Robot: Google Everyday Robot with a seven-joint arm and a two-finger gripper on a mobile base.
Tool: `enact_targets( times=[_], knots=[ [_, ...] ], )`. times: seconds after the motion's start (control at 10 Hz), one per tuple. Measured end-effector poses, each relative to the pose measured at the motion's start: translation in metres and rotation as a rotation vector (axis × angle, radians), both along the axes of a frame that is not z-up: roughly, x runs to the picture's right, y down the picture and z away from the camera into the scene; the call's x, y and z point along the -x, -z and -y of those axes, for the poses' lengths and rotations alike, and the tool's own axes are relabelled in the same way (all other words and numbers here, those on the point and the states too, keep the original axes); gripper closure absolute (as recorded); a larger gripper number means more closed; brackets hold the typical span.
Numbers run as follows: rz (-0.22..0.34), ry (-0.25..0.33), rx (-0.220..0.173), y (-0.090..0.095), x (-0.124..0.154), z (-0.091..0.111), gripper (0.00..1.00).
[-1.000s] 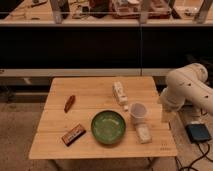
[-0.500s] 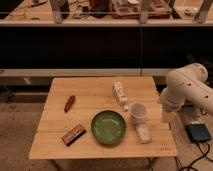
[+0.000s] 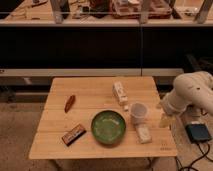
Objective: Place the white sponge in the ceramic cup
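White sponge (image 3: 143,133): lay flat on the near right part of the wooden table (image 3: 90,92), close to the near edge; it was outside the ceramic cup (image 3: 138,112), just on the near side of it, with no clear strip of wood between them.

Ceramic cup: stood upright with its mouth up, just right of the far right rim of the green bowl (image 3: 108,128); whether cup and bowl touched could not be told.

My pincer (image 3: 165,121): hung at the right edge of the table, right of both sponge and cup and touching neither; it was partly open; my white arm (image 3: 189,94) reached in from the right, above the floor.

Other items on the table: a long white segmented box (image 3: 119,92) lay far of the cup; a tiny white cube (image 3: 126,107) sat between that box and the cup; a reddish-brown oblong piece (image 3: 69,103) lay at the left, well apart from the bowl; a flat brown bar (image 3: 73,134) lay tilted near the left near corner, just left of the bowl.

Floor, right of the table: a dark flat pad (image 3: 198,132) with a cable trailing from it.
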State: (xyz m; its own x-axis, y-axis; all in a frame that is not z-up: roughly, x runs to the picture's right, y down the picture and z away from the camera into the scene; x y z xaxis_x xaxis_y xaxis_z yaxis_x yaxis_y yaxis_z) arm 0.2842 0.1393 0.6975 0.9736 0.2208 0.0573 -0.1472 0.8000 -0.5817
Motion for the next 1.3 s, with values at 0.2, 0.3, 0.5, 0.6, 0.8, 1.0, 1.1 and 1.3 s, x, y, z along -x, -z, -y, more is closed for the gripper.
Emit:
enact_targets(
  times=[0.2, 0.3, 0.5, 0.6, 0.8, 1.0, 1.1, 1.3],
  knots=[
    [0.075, -0.110, -0.023, -0.005, -0.006, -0.009, 0.35],
    [0.111, -0.154, -0.042, -0.006, -0.012, -0.013, 0.35],
    [0.123, -0.163, -0.047, -0.007, -0.012, -0.013, 0.35],
    [0.124, -0.162, -0.047, -0.008, -0.011, -0.013, 0.35],
    [0.120, -0.193, -0.039, -0.011, -0.008, -0.020, 0.35],
    [0.106, -0.311, -0.012, -0.025, 0.000, -0.059, 0.35],
    [0.110, -0.345, -0.008, -0.029, 0.007, -0.074, 0.35],
    [0.134, -0.388, -0.014, -0.031, 0.018, -0.093, 0.35]
  ],
)
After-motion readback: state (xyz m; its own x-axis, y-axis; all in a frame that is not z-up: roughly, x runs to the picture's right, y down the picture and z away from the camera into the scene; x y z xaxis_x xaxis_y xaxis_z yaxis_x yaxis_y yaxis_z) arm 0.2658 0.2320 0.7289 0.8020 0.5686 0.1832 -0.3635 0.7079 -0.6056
